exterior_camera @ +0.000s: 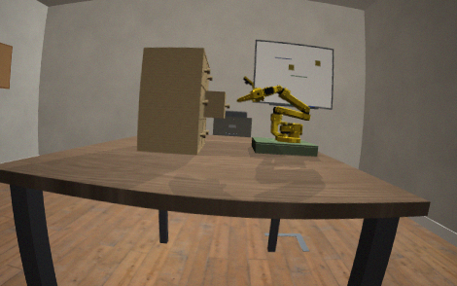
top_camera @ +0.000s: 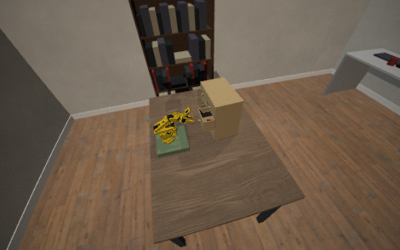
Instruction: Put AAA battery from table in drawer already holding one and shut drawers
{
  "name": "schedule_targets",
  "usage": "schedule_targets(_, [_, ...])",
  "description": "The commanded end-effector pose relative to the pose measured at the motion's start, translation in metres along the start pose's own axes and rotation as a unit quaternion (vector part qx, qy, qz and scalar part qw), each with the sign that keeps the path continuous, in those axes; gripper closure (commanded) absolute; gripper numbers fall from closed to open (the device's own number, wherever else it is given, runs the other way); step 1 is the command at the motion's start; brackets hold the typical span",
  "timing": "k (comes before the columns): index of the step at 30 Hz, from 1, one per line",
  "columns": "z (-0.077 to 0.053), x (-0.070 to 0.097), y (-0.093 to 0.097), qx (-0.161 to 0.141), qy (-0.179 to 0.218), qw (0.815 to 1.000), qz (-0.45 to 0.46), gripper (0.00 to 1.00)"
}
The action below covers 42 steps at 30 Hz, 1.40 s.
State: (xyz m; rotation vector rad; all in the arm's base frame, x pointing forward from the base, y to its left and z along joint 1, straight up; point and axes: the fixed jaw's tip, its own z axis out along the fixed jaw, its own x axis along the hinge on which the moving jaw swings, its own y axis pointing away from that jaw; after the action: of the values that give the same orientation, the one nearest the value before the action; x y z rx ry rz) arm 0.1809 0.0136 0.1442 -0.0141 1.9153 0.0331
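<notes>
- Gripper [exterior_camera: 244, 95] is held in the air just beside the pulled-out drawer [exterior_camera: 215, 104].
- Battery can't be made out.
- Fingers: wide open; grasp can't be told.

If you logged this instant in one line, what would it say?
arm: raised beside cabinet | gripper: wide open, empty, clear of drawer | drawer: one pulled partly out | battery: not visible

Contents of the pulled-out drawer [top_camera: 207, 113] are too small to tell in the top view, and its side wall hides them in the exterior view. The gripper [exterior_camera: 244, 92] fingertips are too small to resolve. The bookshelf [top_camera: 135, 25] top is cut off.
</notes>
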Motion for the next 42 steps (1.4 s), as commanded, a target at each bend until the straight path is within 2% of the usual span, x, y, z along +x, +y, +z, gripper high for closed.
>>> schedule_targets(1, [0.0025, 0.0033, 0.0001, -0.001, 0.006, 1.0, 0.0, 0.79])
schedule_targets(42, [0.0077, 0.0065, 0.0003, -0.001, 0.01, 1.0, 0.0, 0.79])
